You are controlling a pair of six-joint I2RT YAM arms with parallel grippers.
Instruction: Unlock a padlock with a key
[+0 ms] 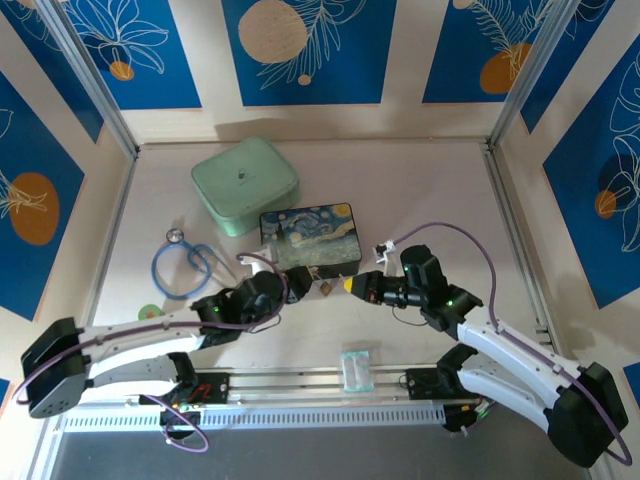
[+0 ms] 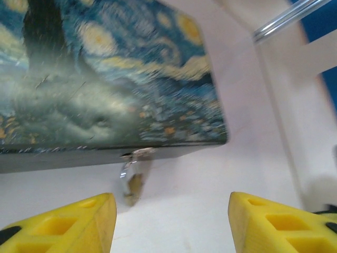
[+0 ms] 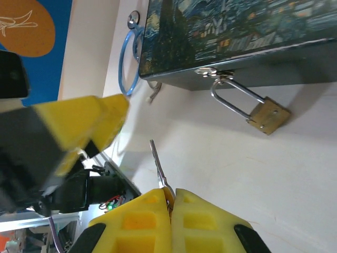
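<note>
Left wrist view: padlock [image 2: 131,182], lower centre, is blurred; box [image 2: 105,79] is cut off top and left. Right wrist view, bottom centre: key [image 3: 157,163] head hidden between the jaws.

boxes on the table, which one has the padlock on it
The dark painted box, the nearer one: the padlock hangs from its clasp. The mint-green box behind shows none.

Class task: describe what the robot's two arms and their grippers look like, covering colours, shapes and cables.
The left arm and right arm have white links with black joints. A purple cable runs along each. The left gripper and right gripper have yellow wedge-shaped fingers with moulded recesses.
</note>
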